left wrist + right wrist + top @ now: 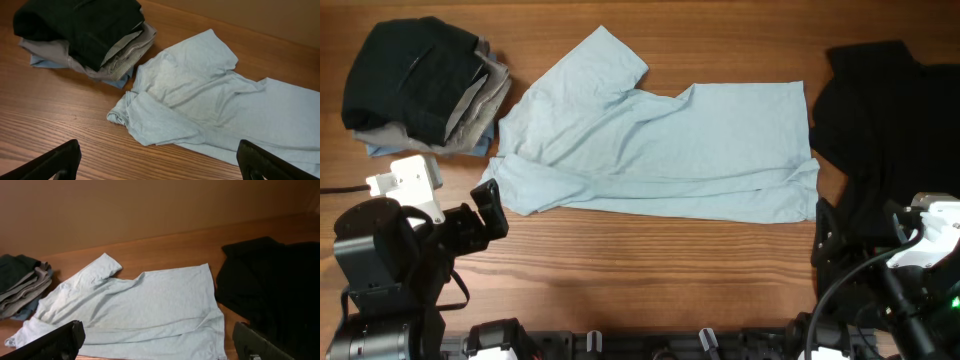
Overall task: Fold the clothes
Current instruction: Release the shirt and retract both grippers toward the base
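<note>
Left claw (158, 163) and right claw (157, 342) hang high at six o'clock over the counter (650, 270), both spread wide, holding and touching nothing. At the centre lies the pale blue T-shirt (660, 150), with its near long edge turned in and one sleeve out toward eleven o'clock. I judge it about half folded. The folded pile (420, 85) at ten o'clock looks finished. The black shirt (890, 120) at three o'clock is not yet folded.
</note>
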Controlling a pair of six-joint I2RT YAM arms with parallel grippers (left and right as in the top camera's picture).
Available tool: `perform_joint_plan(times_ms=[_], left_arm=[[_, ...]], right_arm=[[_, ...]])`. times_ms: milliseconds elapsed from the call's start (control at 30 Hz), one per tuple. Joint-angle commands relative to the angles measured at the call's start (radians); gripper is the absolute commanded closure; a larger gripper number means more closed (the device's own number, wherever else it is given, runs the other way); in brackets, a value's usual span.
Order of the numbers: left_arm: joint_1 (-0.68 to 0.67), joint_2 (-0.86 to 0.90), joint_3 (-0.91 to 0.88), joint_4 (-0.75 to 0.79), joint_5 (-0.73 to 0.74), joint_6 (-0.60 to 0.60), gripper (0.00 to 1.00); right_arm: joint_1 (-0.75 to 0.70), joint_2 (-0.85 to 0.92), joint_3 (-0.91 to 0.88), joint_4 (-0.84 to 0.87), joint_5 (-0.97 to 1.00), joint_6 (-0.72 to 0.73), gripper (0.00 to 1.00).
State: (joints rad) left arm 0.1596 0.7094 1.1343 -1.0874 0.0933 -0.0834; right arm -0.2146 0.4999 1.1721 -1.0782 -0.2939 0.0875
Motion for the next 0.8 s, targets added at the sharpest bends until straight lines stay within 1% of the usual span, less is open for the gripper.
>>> perform_joint_plan(times_ms=[0, 167, 733, 767], left_arm=[[-0.001, 0.0, -0.001, 0.005, -0.016, 0.009, 0.0], [-0.001, 0.0, -0.001, 0.005, -0.016, 0.009, 0.0], [-0.001, 0.0, -0.001, 0.005, -0.016, 0.009, 0.0], [-0.001, 0.0, -0.001, 0.048, -0.012, 0.008, 0.0]], right_arm=[[0.004, -0.005, -0.002, -0.009, 0.018, -0.009, 0.0], [0.004, -0.005, -0.002, -0.041, 0.018, -0.009, 0.0], [0.004, -0.005, -0.002, -0.042, 0.018, -0.009, 0.0], [0.004, -0.005, -0.002, -0.042, 0.018, -0.009, 0.0]])
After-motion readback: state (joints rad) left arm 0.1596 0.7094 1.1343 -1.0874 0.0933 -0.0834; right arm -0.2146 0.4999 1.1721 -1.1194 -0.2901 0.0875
